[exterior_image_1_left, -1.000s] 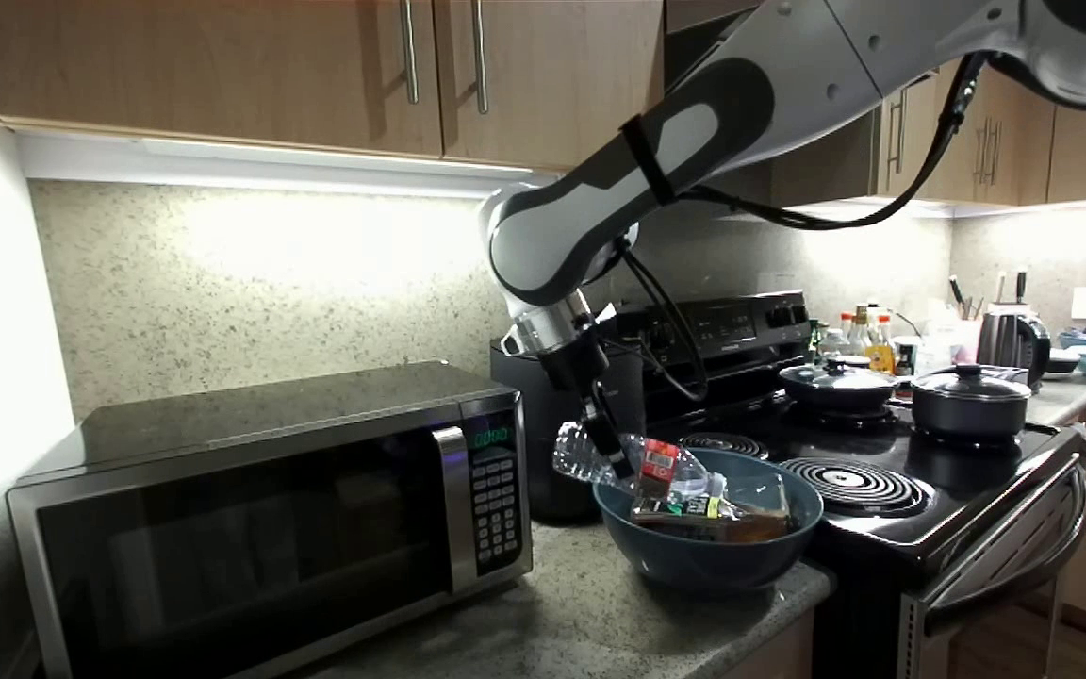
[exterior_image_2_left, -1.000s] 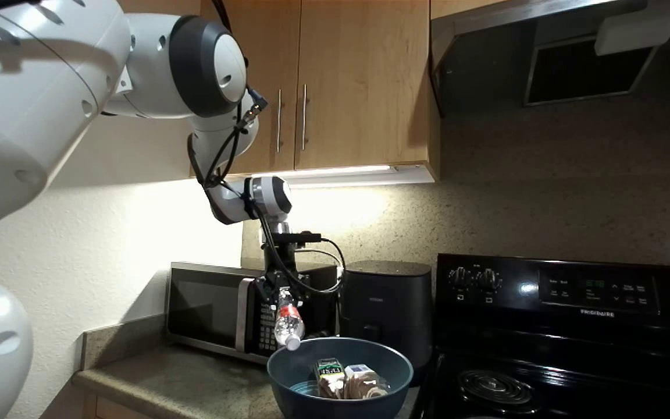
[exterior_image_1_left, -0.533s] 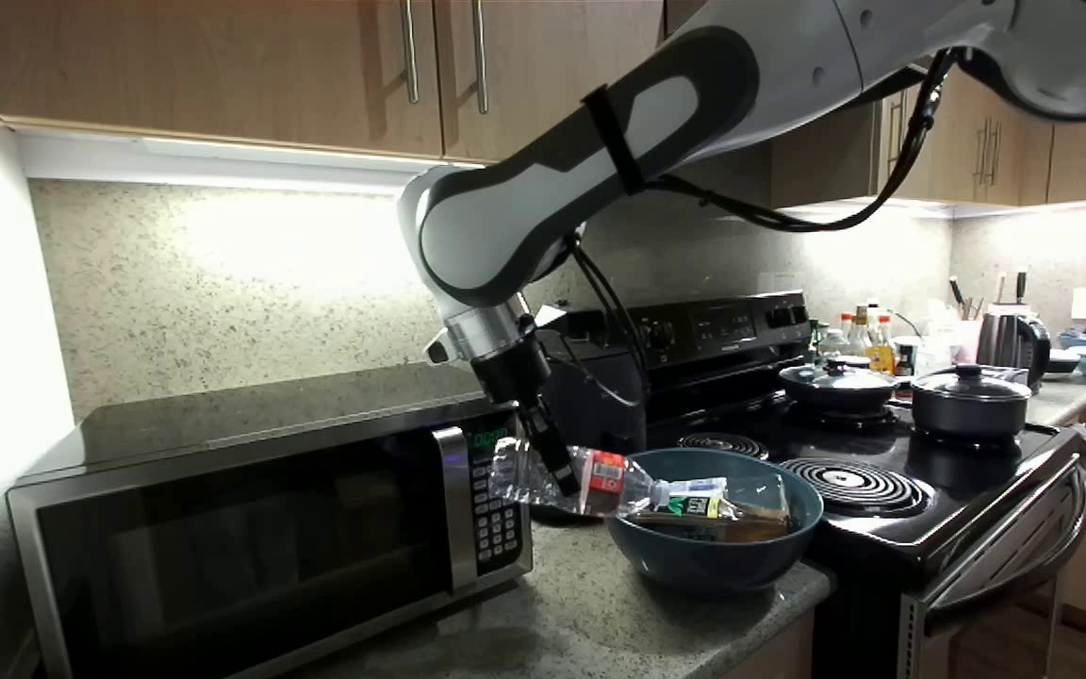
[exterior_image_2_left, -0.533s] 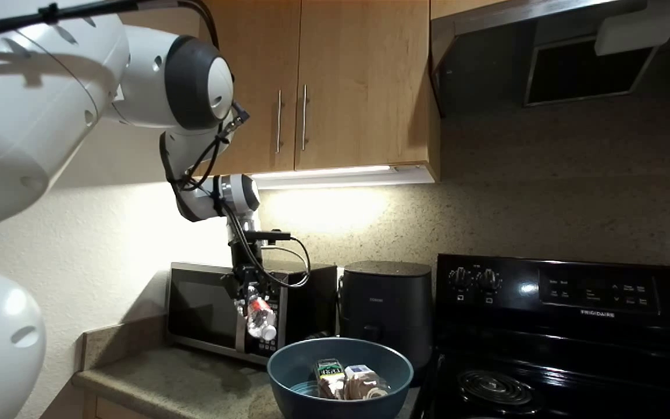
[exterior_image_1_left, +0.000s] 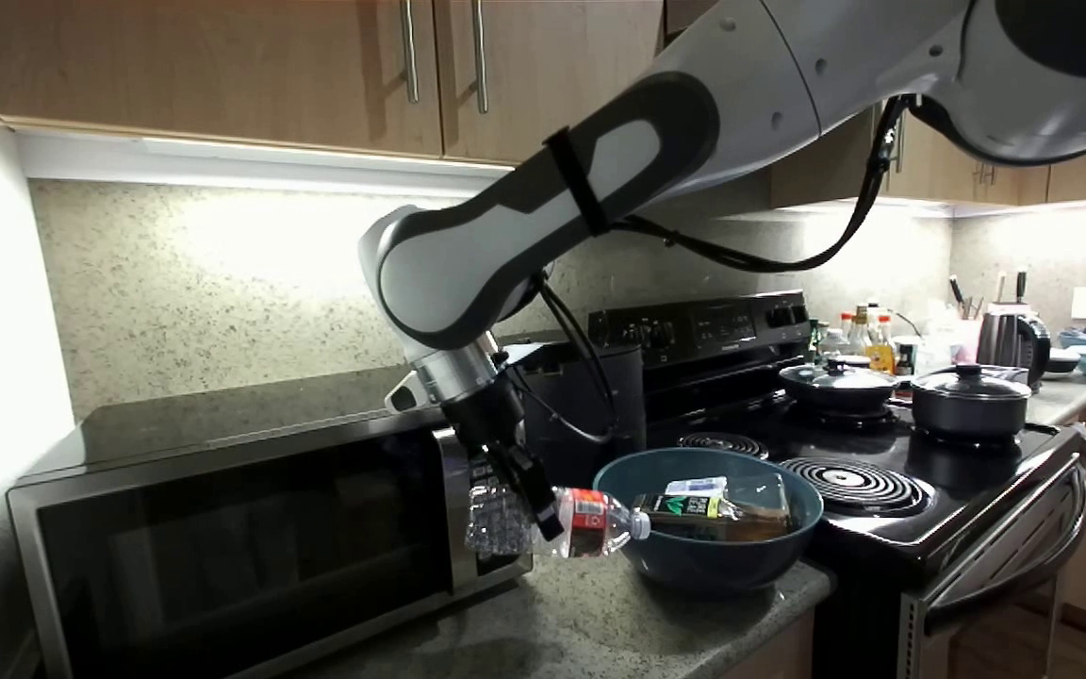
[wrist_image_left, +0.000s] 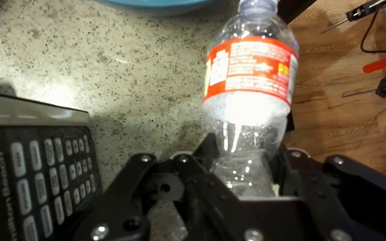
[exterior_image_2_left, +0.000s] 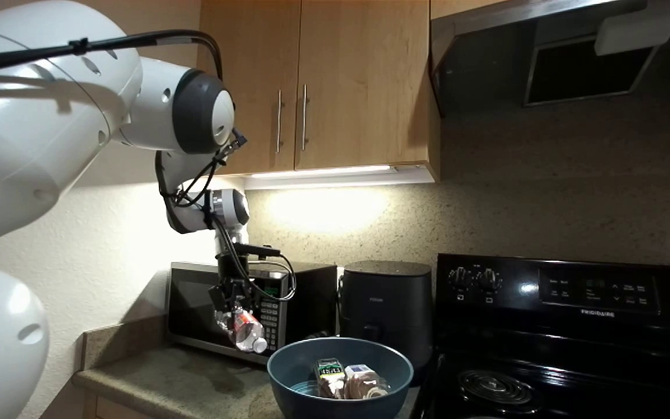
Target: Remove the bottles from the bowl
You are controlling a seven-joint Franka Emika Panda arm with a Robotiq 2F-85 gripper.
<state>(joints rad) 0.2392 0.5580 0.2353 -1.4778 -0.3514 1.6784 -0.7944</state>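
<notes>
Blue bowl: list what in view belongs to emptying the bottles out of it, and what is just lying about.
Part of the job:
gripper, holding the red-labelled bottle
blue bowl
inside it, green-and-black-labelled item and white-topped item, both apparently bottles

Just lying about:
microwave
black air fryer
lidded pan and lidded pot on the stove
kettle
upright bottles farther back

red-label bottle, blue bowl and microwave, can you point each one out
Red-label bottle (wrist_image_left: 250,78): wrist view, on its red label.
Blue bowl (exterior_image_1_left: 717,568): an exterior view, on its outer wall.
Microwave (exterior_image_1_left: 246,542): an exterior view, on its dark door.
</notes>
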